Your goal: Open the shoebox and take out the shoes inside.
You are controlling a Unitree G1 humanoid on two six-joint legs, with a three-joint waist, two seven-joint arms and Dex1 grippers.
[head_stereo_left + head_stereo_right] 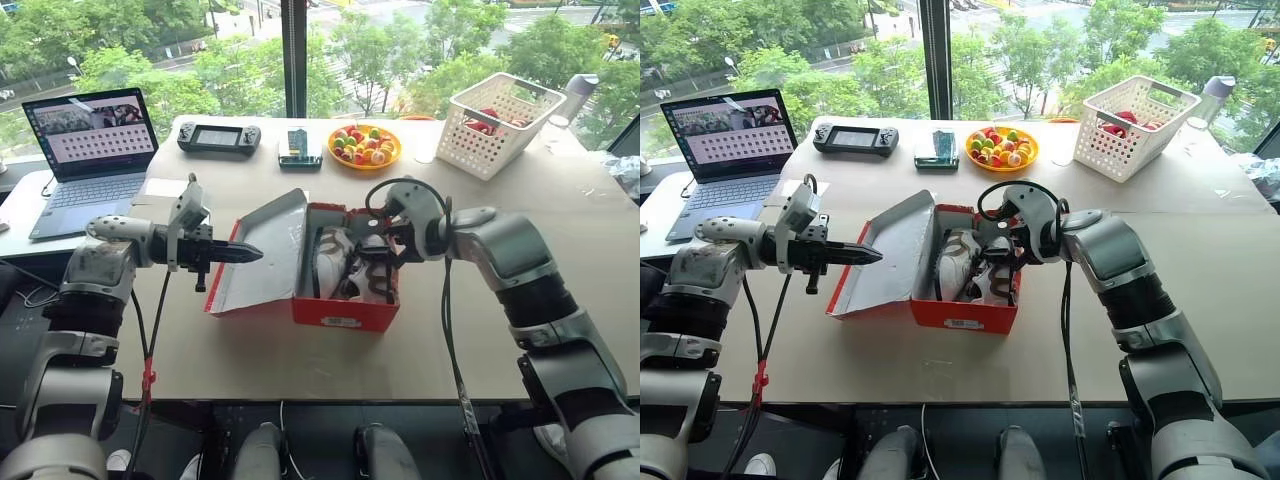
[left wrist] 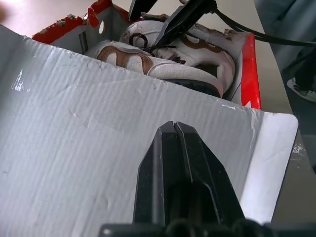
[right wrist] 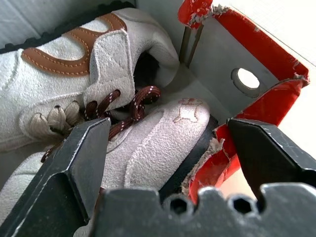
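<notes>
The red shoebox [image 1: 345, 312] stands open mid-table, its pale lid [image 1: 265, 250] tilted up toward the left. Two white-grey shoes [image 1: 335, 258] with brown trim and dark laces lie inside. My left gripper [image 1: 246, 254] is shut, and its tip [image 2: 174, 129] hovers over the lid's inner face. My right gripper [image 1: 376, 278] reaches down into the box from the right and is open. In the right wrist view, one finger [image 3: 79, 163] hangs over the near shoe [image 3: 153, 148] by its laces. The other finger [image 3: 271, 158] sits outside the torn red wall [image 3: 222, 153].
Along the far edge sit a laptop [image 1: 90, 150], a handheld game console [image 1: 218, 136], a small device [image 1: 298, 148], an orange plate of coloured balls [image 1: 365, 147] and a white lattice basket [image 1: 500, 122]. A bottle [image 1: 578, 95] stands behind the basket.
</notes>
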